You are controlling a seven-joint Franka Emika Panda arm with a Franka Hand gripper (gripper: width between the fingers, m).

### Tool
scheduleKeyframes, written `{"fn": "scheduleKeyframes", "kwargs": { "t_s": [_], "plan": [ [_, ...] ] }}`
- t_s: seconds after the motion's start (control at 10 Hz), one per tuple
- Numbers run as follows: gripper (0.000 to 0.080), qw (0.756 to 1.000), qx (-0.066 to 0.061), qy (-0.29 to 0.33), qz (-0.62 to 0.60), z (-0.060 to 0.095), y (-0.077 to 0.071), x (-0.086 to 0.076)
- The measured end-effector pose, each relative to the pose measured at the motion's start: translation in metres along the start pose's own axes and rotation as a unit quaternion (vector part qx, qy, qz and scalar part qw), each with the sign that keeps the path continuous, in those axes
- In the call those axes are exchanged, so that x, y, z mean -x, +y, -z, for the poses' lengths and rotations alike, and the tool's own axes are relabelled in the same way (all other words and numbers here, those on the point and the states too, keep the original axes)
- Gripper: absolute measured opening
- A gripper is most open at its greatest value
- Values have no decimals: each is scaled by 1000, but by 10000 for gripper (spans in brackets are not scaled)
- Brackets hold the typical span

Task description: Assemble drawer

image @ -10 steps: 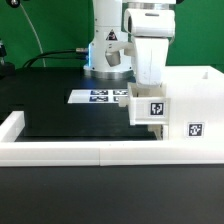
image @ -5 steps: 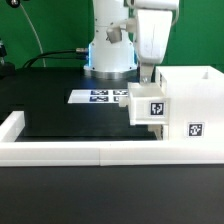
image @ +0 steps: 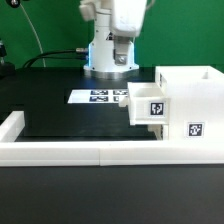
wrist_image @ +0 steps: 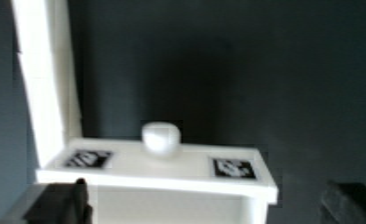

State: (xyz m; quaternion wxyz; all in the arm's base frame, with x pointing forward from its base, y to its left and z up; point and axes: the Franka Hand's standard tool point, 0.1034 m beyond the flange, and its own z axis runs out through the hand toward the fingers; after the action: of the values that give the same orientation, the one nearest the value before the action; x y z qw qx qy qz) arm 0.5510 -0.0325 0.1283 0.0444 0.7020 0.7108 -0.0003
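You see the flat white marker board [image: 98, 96] toward the black desk's [image: 70, 115] far edge, a long low white wall [image: 80, 152] bordering its near edge.

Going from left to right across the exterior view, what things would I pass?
The end of the low white wall → the marker board → the robot's gripper hanging above the table → the small tray sticking out of the drawer housing → the tall drawer housing.
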Motion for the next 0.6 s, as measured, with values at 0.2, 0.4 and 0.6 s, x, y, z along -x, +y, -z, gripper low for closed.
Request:
{"fn": "scheduleKeyframes", "kwargs": {
  "t_s": [0.2, 0.4, 0.6],
  "plan": [
    [649, 999, -8, 37, 6, -12, 0, 16],
    [649, 997, -17, 69, 2, -29, -5, 24],
    [649, 997, -34, 76, -4, -50, -14, 9]
  ]
}}
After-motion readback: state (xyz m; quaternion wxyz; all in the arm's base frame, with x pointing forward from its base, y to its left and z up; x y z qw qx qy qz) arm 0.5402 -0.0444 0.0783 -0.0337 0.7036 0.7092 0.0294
